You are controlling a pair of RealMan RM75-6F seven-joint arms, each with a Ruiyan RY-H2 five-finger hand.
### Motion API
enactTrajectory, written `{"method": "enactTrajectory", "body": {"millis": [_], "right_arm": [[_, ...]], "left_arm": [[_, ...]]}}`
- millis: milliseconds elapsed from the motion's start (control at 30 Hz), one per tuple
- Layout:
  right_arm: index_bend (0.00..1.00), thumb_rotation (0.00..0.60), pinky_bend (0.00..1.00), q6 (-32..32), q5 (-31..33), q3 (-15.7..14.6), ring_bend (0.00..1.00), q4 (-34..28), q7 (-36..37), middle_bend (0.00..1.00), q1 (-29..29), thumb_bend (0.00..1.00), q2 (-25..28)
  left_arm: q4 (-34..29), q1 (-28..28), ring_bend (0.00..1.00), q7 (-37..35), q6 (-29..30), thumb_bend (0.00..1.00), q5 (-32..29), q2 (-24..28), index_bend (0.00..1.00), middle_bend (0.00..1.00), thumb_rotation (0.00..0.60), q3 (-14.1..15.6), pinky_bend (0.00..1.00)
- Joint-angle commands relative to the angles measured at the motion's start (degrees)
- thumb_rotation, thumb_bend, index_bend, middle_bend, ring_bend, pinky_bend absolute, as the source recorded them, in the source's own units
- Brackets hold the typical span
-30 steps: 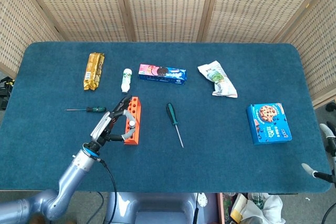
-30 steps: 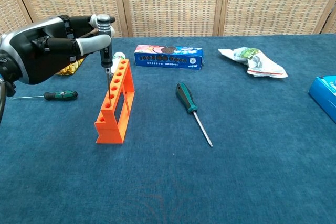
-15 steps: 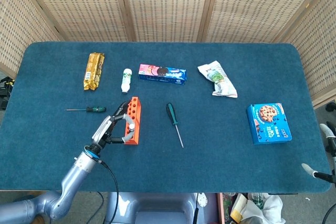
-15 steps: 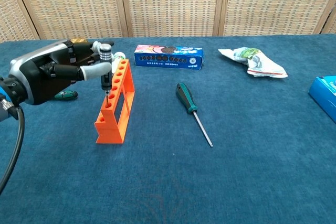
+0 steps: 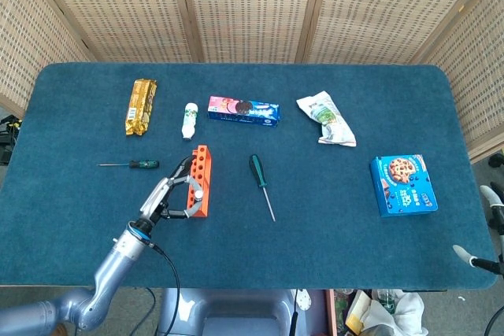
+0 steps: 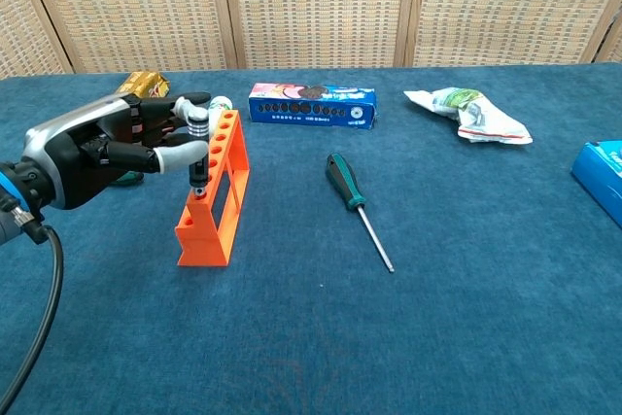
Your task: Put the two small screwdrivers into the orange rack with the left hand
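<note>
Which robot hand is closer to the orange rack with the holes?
The left. The left hand is right beside the orange plastic rack, pinching a small silver-capped black screwdriver standing in it. The right hand sits far off past the table's right edge.

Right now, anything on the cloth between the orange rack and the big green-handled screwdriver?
Nothing. Bare blue cloth between orange rack and big screwdriver; head view shows it plainly.

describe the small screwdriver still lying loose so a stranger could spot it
On the blue table, look left of the orange rack, below the gold snack pack. A thin screwdriver lies flat there, its metal shaft pointing left. Its green handle is far smaller than that of the big screwdriver right of the rack.
</note>
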Motion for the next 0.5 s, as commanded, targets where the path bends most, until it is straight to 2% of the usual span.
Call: {"method": "enactTrajectory", "body": {"millis": [33,267,433,500], "right_arm": [[0.0,0.6,0.0,0.0,0.0,0.0,0.0,0.0,-0.1,0.0,0.0,0.0,0.0],[0.0,0.6,0.0,0.0,0.0,0.0,0.0,0.0,-0.1,0.0,0.0,0.0,0.0],[0.0,0.6,0.0,0.0,0.0,0.0,0.0,0.0,-0.1,0.0,0.0,0.0,0.0],[0.0,0.6,0.0,0.0,-0.1,0.0,0.0,-0.1,-0.1,0.0,0.0,0.0,0.0]], "left_arm": [[0.1,0.1,0.0,0.3,0.0,0.5,-0.2,-0.3,0.65,0.0,0.6,-0.1,0.0],[0.4,0.4,0.0,2.6,0.3,0.5,-0.2,-0.5,0.59,0.0,0.6,0.2,0.0],[0.2,0.5,0.0,3.5,0.2,0.45,0.1,0.0,0.38,0.0,0.6,0.4,0.0],[-0.2,0.6,0.0,3.6,0.1,0.41,0.3,0.4,0.33,0.0,0.6,0.5,0.0]]}}
